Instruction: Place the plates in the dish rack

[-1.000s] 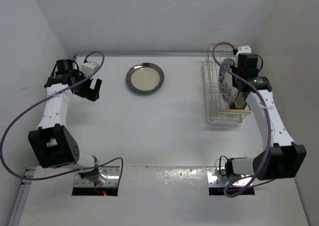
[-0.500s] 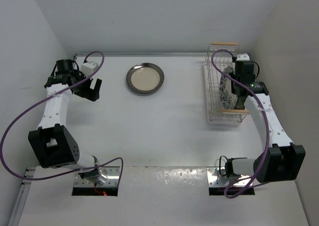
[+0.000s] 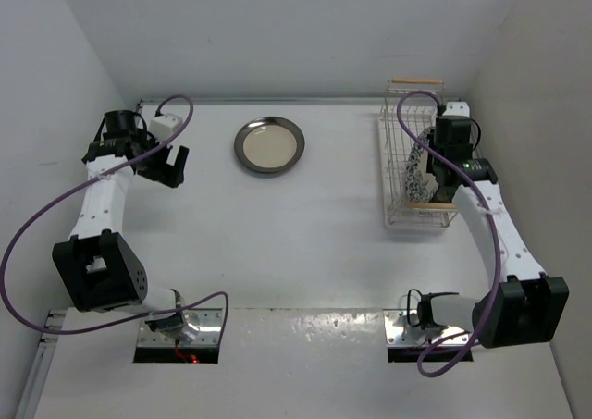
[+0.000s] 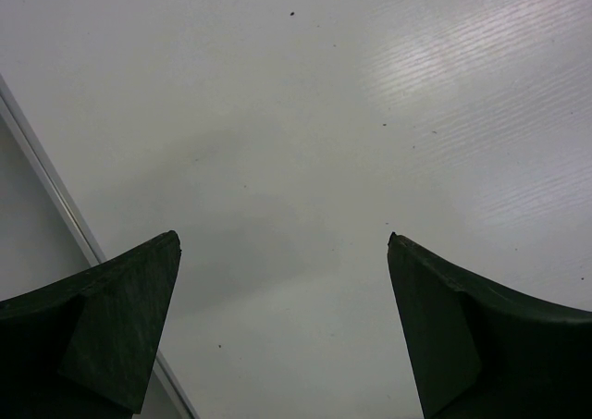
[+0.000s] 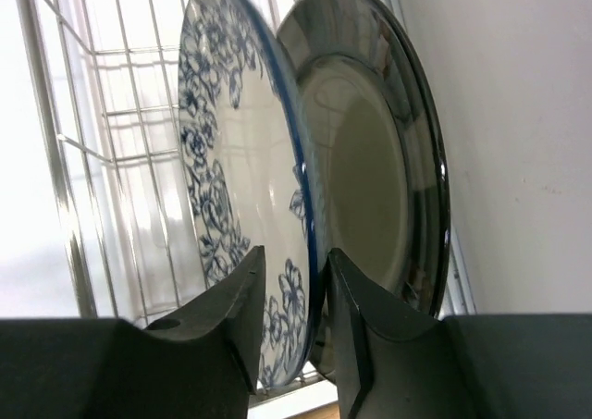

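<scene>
The blue floral plate [image 5: 236, 151] stands on edge inside the dish rack [image 3: 388, 174], its rim loose between the right gripper's [image 5: 294, 264] opening fingers. Just behind it stands a dark-rimmed plate [image 5: 375, 160], so close near the top that it is unclear whether the two touch.

The main risk is likely the release. One finger sits in the narrow gap between the two plates, so drawing it out crooked could nudge the dark-rimmed plate or drag the floral one along. The plate's bottom edge is hidden, so its seating between the wires cannot be confirmed. If it is let go unseated, it could tip onto its neighbour or slide along the rack.

Only the right wrist view shows the loose rim and the gap. From above, the wrist hides only part of the patterned plate. That top view alone shows a third plate [image 3: 268, 145] lying flat on the worktop [image 3: 305, 243], well apart from the rack. It also places the left gripper [image 4: 282, 245] at the far left. The left wrist view adds that its fingers are spread over bare worktop.
</scene>
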`<state>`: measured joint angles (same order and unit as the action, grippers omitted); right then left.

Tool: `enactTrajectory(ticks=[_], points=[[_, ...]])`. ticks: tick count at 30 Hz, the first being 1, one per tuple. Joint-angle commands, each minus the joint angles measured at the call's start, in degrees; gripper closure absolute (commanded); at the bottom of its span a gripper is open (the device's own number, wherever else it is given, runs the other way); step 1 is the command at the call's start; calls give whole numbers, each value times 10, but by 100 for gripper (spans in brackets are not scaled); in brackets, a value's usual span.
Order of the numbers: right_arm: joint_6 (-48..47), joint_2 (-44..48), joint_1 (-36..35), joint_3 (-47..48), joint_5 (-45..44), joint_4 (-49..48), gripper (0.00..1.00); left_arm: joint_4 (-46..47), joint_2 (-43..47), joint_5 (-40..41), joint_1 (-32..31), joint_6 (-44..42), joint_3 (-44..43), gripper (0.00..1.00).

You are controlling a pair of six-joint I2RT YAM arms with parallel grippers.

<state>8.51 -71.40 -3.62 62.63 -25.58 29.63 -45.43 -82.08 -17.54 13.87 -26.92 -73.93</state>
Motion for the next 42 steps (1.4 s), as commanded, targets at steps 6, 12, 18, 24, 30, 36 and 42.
enactTrajectory(ticks=[6,12,18,24,30,36,42], points=[[35,-23,-7,41,31,-20,67,14,1,0,5,-1,6,2],[16,1,-7,27,22,-28,30,14,1,10,5,-1,12,2],[-37,11,-15,84,21,-39,9,14,1,16,5,-1,12,2],[-12,11,-75,127,62,-155,5,19,1,41,21,11,29,2],[61,-136,-149,171,226,-189,6,31,25,96,32,16,91,3],[187,-383,-183,304,308,-214,11,42,61,141,50,11,166,6],[320,-523,-179,335,325,-309,22,53,95,148,68,5,220,15]])
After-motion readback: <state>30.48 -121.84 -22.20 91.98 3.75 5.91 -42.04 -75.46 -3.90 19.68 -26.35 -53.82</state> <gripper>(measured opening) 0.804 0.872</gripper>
